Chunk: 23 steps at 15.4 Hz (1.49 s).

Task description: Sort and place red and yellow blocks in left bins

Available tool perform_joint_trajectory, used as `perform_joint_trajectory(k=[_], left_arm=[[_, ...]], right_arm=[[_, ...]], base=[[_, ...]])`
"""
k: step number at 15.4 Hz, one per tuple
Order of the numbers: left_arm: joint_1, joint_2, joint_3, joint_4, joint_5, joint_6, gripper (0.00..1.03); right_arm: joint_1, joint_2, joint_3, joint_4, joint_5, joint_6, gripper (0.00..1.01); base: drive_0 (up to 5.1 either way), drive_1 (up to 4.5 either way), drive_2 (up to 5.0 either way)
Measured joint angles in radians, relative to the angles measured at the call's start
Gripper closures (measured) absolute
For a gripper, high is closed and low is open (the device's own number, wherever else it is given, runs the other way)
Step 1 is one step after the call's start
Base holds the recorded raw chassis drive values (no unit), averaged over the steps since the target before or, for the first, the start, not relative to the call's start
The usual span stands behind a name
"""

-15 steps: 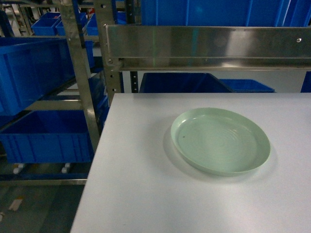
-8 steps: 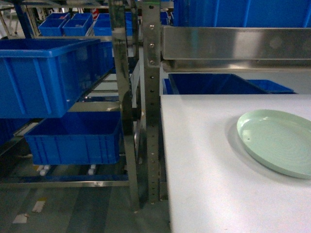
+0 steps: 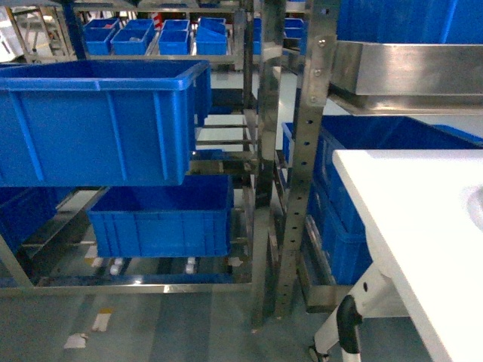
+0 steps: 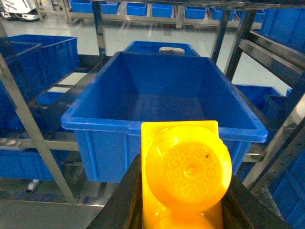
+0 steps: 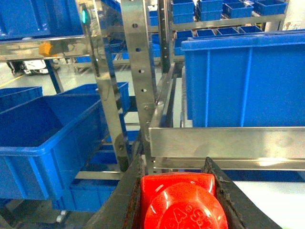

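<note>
Steel racks of blue bins fill the frame; keep your left pincer clamped on the yellow block and your right pincer clamped on the red block until the yellow one is centred over the open bin.

We see a stainless steel shelving rack of perforated uprights and flat rails standing on a grey concrete floor. On its upper rails rests a large, deep blue plastic bin, and below it a second blue plastic bin sits on a lower level. Further small blue plastic trays line a distant shelf. At the right, a white tabletop stands on a white leg with a black joint. Scraps of paper lie on the floor.
</note>
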Motion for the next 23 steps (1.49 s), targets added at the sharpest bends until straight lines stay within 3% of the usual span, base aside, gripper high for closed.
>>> perform_joint_trajectory(k=[23], left_arm=[[0.000, 0.000, 0.000, 0.001, -0.001, 0.000, 0.75]], right_arm=[[0.000, 0.003, 0.000, -0.001, 0.000, 0.000, 0.73]], base=[[-5.0, 2.43, 2.4]])
